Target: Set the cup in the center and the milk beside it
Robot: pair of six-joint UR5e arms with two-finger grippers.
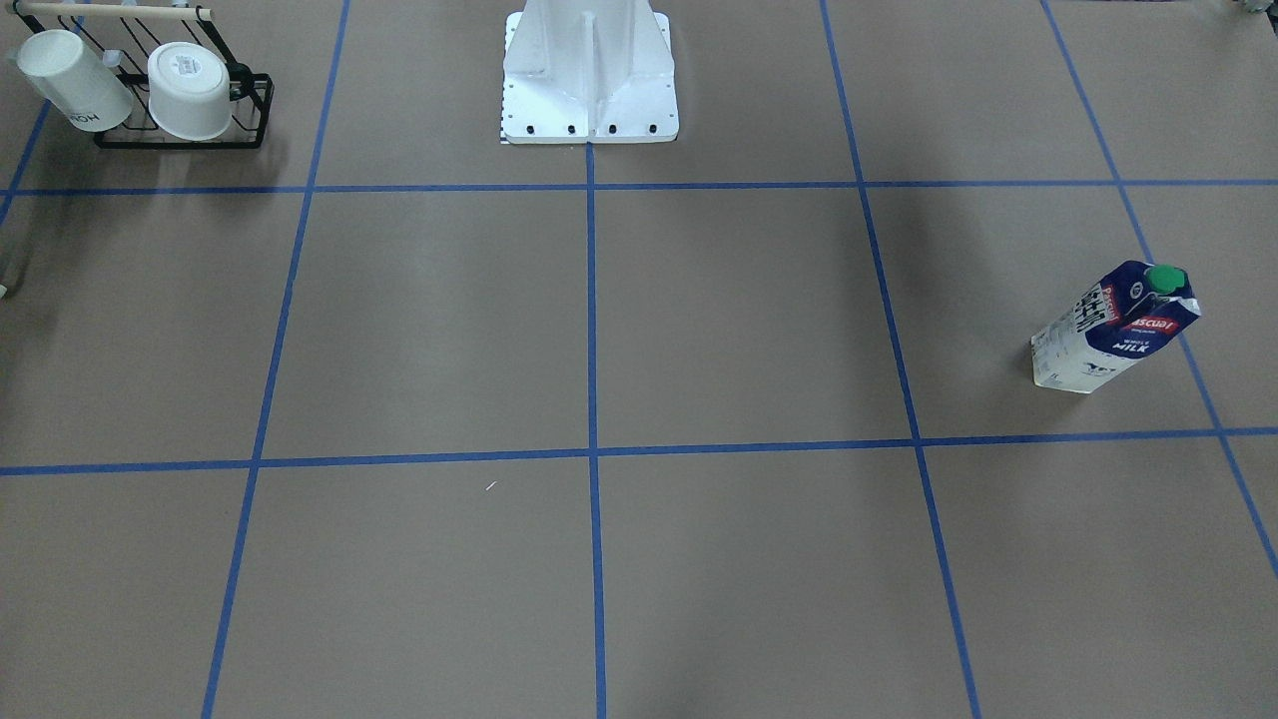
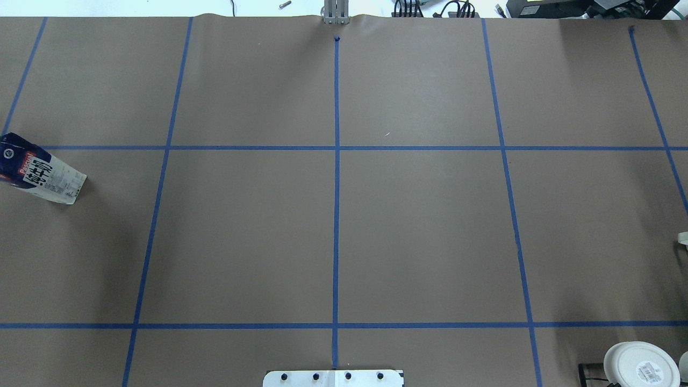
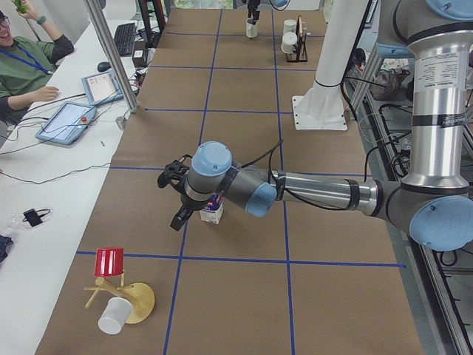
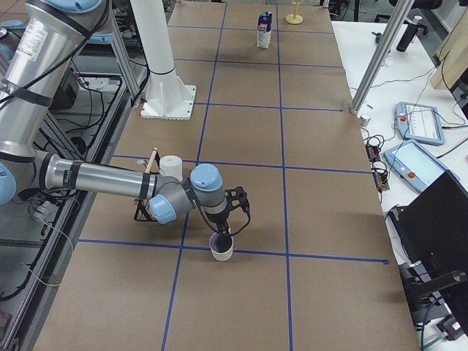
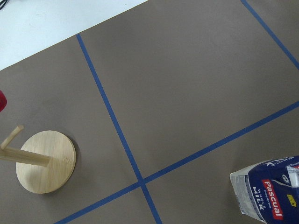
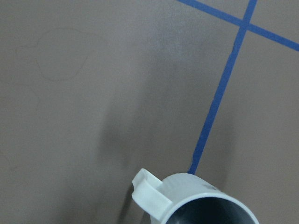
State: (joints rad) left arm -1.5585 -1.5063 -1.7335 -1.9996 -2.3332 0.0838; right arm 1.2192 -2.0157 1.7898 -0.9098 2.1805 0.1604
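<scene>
The cup [image 4: 221, 249], a white mug with a dark inside, stands near a tape crossing at the table's right end; it also shows in the right wrist view [image 6: 196, 200], handle to the left. My right gripper [image 4: 223, 228] hangs right over its rim; it is open; I cannot tell whether it is moving. The milk [image 1: 1113, 330] stands upright at the left end and also shows in the overhead view [image 2: 40, 174]. My left gripper [image 3: 177, 198] hovers beside the milk [image 3: 212, 213]; it is open. The center [image 2: 376, 231] is bare.
A black wire rack [image 1: 250, 110] holds two other white cups [image 1: 190, 90] at the right end near the robot. A wooden mug tree [image 3: 137, 299] with a red cup [image 3: 109, 261] and a white cup stands beyond the milk. The white robot base [image 1: 589, 80] is at mid-table.
</scene>
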